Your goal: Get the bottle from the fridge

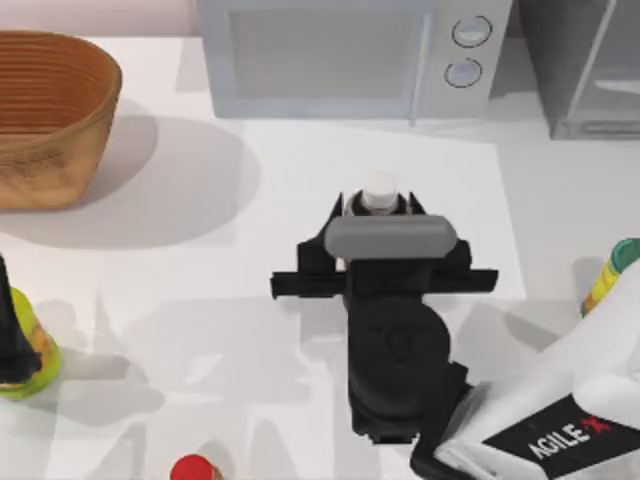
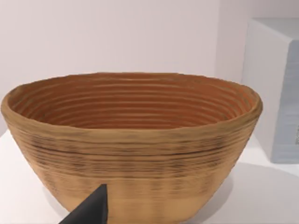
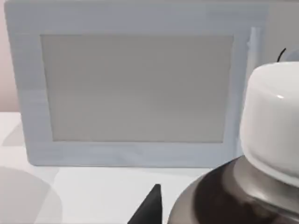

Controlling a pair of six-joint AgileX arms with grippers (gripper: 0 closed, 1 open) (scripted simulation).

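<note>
My work surface is a white table (image 1: pixel 150 300). A woven basket (image 1: pixel 45 115) sits on it at the far left, and the light grey microwave (image 1: pixel 350 55) stands along the far edge near the middle. The fridge (image 1: pixel 590 70) occupies the far right corner. A yellow-green can (image 1: pixel 30 355) stands at the left edge, a second can (image 1: pixel 612 272) at the right edge, and a red-capped bottle (image 1: pixel 193 468) at the near edge.
</note>
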